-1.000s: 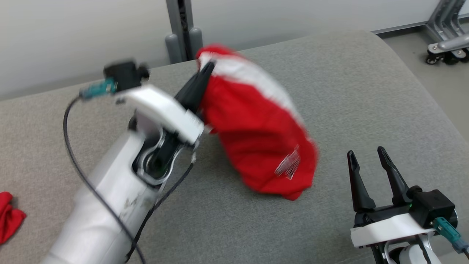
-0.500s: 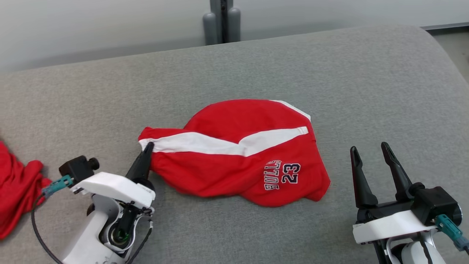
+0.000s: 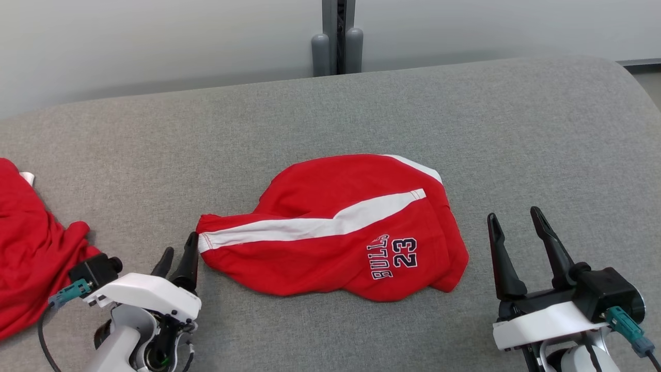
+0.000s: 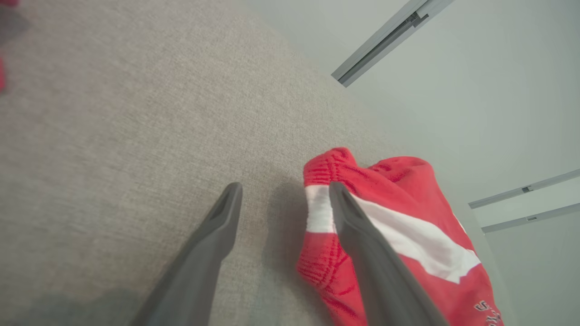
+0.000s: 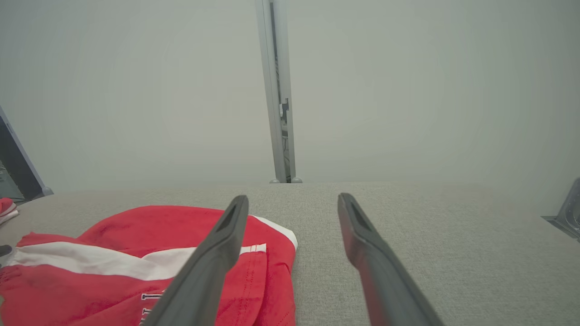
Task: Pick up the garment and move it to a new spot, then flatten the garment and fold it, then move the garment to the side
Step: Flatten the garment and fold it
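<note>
**Head view.** The red basketball shorts (image 3: 330,206) lie in a loose, rounded heap near the middle of the grey upholstered cushion (image 3: 465,119), not yet spread flat. A white stripe (image 3: 310,226) runs diagonally across the upper layer, rising from the narrow left corner towards the right. A second sliver of white shows at the top right edge. Dark and white lettering, reading "BULLS 23", sits on the lower right part, turned sideways to the camera. The cloth is bunched to a point at its left end. It bulges along its lower and right edges, where one layer folds under another.

**Left gripper** (image 3: 179,244). It sits at the lower left, its two dark fingers apart with nothing between them. The inner fingertip stands just beside the left corner of the shorts. In the left wrist view that finger overlaps the gathered red hem and the end of the stripe; whether it touches the cloth cannot be told. Bare cushion lies in the gap.

**Right gripper** (image 3: 515,213). It sits at the lower right, its fingers spread wide and empty, near the right edge of the shorts but apart from it.

**Surroundings.** A second red cloth (image 3: 31,248) lies crumpled at the cushion's left edge, well apart from the shorts. A grey post (image 3: 338,36) stands behind the cushion against a pale wall (image 3: 155,41).
</note>
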Controlling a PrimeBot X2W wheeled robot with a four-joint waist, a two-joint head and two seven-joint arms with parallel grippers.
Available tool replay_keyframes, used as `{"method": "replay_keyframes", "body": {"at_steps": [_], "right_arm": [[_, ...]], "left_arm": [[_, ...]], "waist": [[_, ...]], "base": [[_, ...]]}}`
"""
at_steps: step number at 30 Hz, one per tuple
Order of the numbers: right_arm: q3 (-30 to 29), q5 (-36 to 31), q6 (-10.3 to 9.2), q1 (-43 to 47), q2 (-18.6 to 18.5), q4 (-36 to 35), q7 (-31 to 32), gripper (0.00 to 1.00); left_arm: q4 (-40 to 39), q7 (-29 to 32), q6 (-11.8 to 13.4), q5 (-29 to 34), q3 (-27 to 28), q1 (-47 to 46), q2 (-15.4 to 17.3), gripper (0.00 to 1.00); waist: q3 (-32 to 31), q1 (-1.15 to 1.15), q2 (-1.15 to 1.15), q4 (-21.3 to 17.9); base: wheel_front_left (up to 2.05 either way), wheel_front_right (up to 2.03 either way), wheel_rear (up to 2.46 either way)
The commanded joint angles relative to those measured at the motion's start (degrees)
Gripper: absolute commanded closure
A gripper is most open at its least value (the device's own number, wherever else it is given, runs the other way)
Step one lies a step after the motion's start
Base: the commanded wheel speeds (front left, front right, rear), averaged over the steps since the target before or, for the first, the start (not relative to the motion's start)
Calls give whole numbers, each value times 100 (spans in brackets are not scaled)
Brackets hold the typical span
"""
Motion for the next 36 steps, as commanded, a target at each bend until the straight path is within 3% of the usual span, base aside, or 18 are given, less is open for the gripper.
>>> {"method": "replay_keyframes", "body": {"at_steps": [1, 5, 7, 11, 20, 27, 36], "right_arm": [[-2, -10, 1, 52, -35, 4, -35, 0], [64, 134, 1, 90, -34, 35, -35, 0], [120, 162, 1, 83, -34, 87, -35, 0], [250, 89, 1, -6, -36, 168, -35, 0], [426, 61, 1, 82, -99, 320, -35, 0], [370, 32, 1, 301, -167, 394, -35, 0], [268, -63, 1, 658, -131, 443, -35, 0]], "left_arm": [[5, -207, 100, 195, -5, 12, 121, 0], [-262, -568, 273, 918, 75, 44, 224, 0], [-628, -594, 468, 1506, 523, 79, 226, 0], [-1532, -592, 801, 2852, 1459, 676, -224, 0], [-2575, -596, 689, 5232, 2324, 1833, -885, 0], [-2724, -596, 679, 6142, 2535, 2294, -1134, 0], [-2390, -597, 696, 6608, 2449, 2562, -1287, 0]], "waist": [[-52, 0, 0, 7], [-151, 0, 0, 26], [-208, 0, 0, 53], [-369, 0, 0, 56], [-745, 0, 0, 49], [-867, 0, 0, 110], [-1034, 0, 0, 241]], "base": [[0, 0, 0], [0, 0, 0], [0, 0, 0], [0, 0, 0], [0, 0, 0], [0, 0, 0], [0, 0, 0]]}}
